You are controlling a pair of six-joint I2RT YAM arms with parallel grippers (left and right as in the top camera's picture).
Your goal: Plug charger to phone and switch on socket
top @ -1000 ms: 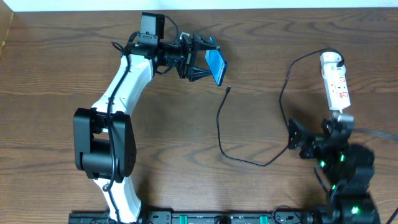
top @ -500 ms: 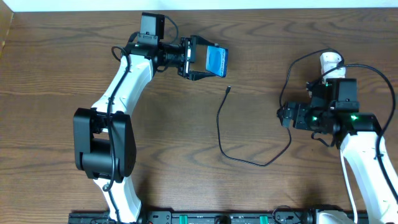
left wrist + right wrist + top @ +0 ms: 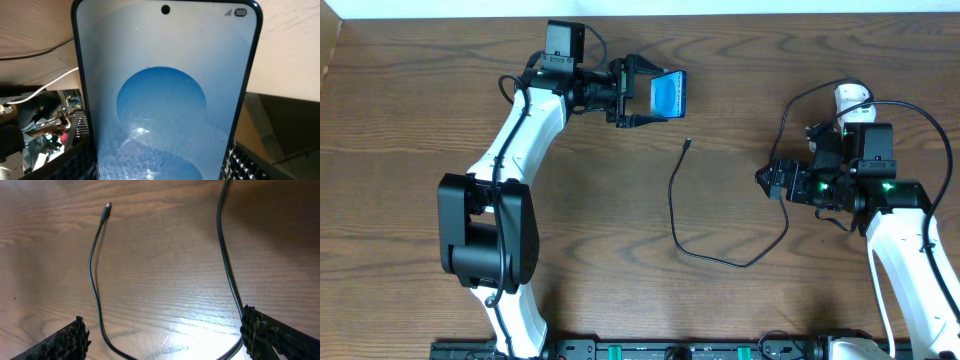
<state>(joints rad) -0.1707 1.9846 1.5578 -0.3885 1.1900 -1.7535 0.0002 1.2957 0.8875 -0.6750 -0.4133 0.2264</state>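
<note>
My left gripper (image 3: 638,92) is shut on the phone (image 3: 667,95) and holds it above the table at the back, blue screen showing. In the left wrist view the phone (image 3: 165,100) fills the frame between my fingers (image 3: 252,161). The charger's black cable (image 3: 672,200) lies in a loop on the table, its connector tip (image 3: 688,143) free, below and right of the phone. Its white plug head (image 3: 852,95) shows at the far right. My right gripper (image 3: 770,180) is open over the cable's right branch (image 3: 226,260); the tip (image 3: 106,210) lies ahead of it. The socket is mostly hidden under my right arm.
The wooden table (image 3: 580,230) stretches between the two arms. The left arm's white links (image 3: 515,140) cross the left half. A black rail (image 3: 650,350) runs along the front edge.
My right arm has swung up from the front edge over the power strip, and its gripper has moved left toward the cable. My left gripper has turned the phone.
</note>
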